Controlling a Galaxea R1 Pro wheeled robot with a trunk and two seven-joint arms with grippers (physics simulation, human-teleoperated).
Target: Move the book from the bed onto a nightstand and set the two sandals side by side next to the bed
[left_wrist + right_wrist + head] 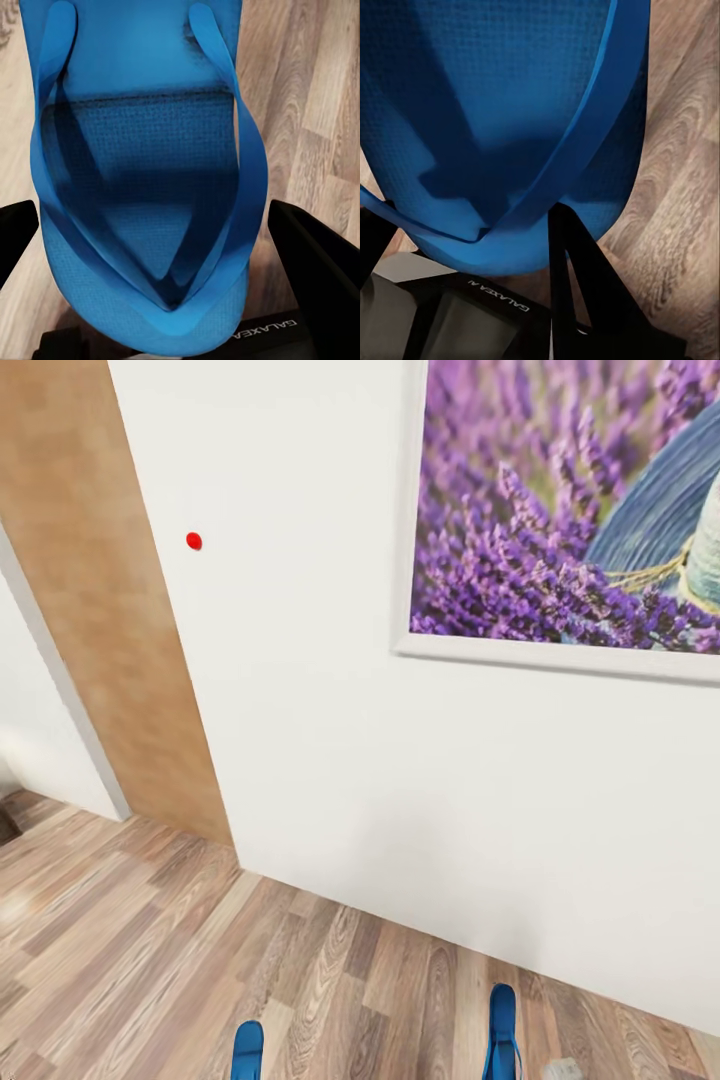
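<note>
Each pincer pinches a blue sandal, left pincer (150, 225) and right pincer (472, 232), facing a white wall (350, 710)

Both sandals (502, 1030) are showing bright blue with a fine woven texture. Wood-plank floor (150, 960) is showing streaked brown-grey grain. Wall (320, 710) white; door (110, 610) tan; framed picture (570, 500) purple lavender; fingers (315, 255) black.

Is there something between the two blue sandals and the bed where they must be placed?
Cannot tell fully: the bed is out of sight. Each gripper carries a sandal, left one, right one. Ahead, the head view shows a white wall with a framed lavender picture, so the robot faces the wall.
</note>
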